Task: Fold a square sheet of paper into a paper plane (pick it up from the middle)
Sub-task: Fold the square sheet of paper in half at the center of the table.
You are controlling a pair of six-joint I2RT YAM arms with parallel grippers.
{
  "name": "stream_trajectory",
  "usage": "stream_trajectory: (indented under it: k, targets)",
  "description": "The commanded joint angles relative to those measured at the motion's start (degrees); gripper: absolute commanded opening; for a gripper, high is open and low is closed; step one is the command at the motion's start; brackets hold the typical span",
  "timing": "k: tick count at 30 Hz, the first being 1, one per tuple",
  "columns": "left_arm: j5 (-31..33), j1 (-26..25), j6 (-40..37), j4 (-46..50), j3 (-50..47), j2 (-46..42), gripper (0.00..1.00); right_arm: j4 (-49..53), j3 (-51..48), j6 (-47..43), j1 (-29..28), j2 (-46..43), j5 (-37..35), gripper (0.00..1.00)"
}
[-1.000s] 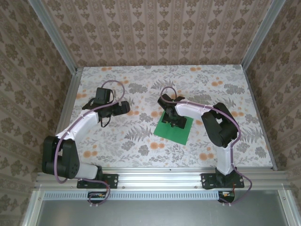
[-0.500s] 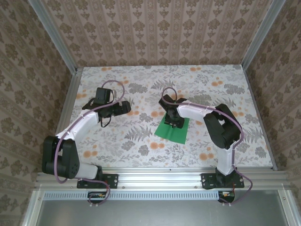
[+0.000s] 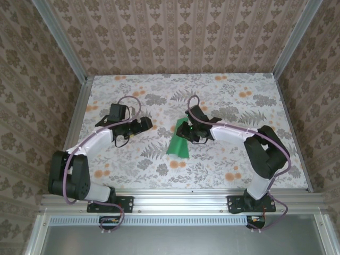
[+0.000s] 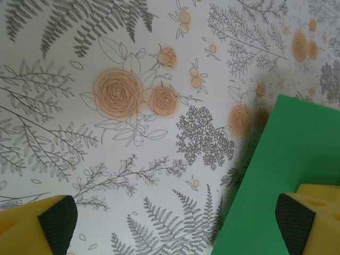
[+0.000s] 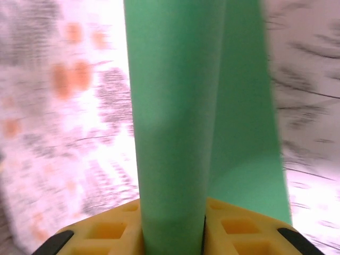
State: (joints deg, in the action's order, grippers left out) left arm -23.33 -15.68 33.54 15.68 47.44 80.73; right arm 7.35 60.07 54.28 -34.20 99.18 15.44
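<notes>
paper: one green sheet of paper (image 3: 178,144), thin, light, floppy, creases easily, likely slippery; lifted and hanging bent above the tabletop (image 3: 133,159) | right pincer (image 3: 187,131): one, closed on the sheet's middle, the best hold | left pincer (image 3: 143,124): one, wide open, empty, just beside the sheet's edge

The square sheet of paper (image 3: 179,144) is thin green paper, matt and smooth. The table (image 3: 159,101) has a smooth, matt floral-print covering. The left gripper (image 4: 175,223) has yellow moulded plastic fingers (image 4: 319,210) with black, finely textured pads (image 4: 58,223). The frame rail (image 3: 175,197) is dull brushed metal.
</notes>
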Motion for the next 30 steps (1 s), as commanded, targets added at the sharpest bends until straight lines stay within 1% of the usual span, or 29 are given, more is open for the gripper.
stream_trajectory:
  k: [1,5,8,10,14,18,21,24,27,29,30]
  targets:
    - [-3.72,-0.20,2.93,-3.49,-1.52,-1.19,0.98,-14.21,-1.86,2.28,1.01,-1.57,11.66,0.27]
    - [-4.57,-0.22,3.81,-5.36,-2.92,-2.31,0.97,-23.05,-3.37,4.09,1.31,-0.71,17.52,0.27]
    - [-4.40,-0.46,3.69,-5.84,-3.36,-2.73,0.96,-22.78,-3.81,3.42,1.85,0.97,18.63,0.28]
    - [-3.41,-1.43,2.71,-5.45,-3.19,-2.49,0.94,-20.48,-3.51,1.71,2.20,2.39,18.81,0.30]
    - [0.22,-5.20,0.00,-2.81,-1.34,-0.57,0.92,-14.46,-2.18,-3.29,2.46,5.78,18.92,0.31]
    - [2.08,-7.80,-0.15,-2.50,-0.33,1.08,0.88,-6.43,0.47,-9.13,2.73,8.89,17.92,0.32]
    - [2.09,-8.69,0.35,-3.00,0.36,2.47,0.85,-1.87,2.26,-12.74,2.96,10.72,17.13,0.33]
    - [2.08,-9.63,0.69,-3.17,1.00,3.72,0.82,2.42,3.89,-15.87,3.34,12.00,17.55,0.37]
    - [2.06,-10.14,1.30,-3.87,1.09,4.48,0.81,4.70,4.56,-18.13,3.69,12.52,17.17,0.42]
    - [1.98,-10.11,1.85,-4.50,1.09,5.08,0.78,6.02,5.29,-18.92,3.87,12.99,16.61,0.42]
    - [2.06,-11.58,2.07,-4.67,1.01,5.31,0.77,6.34,5.53,-18.86,3.87,13.07,16.34,0.42]
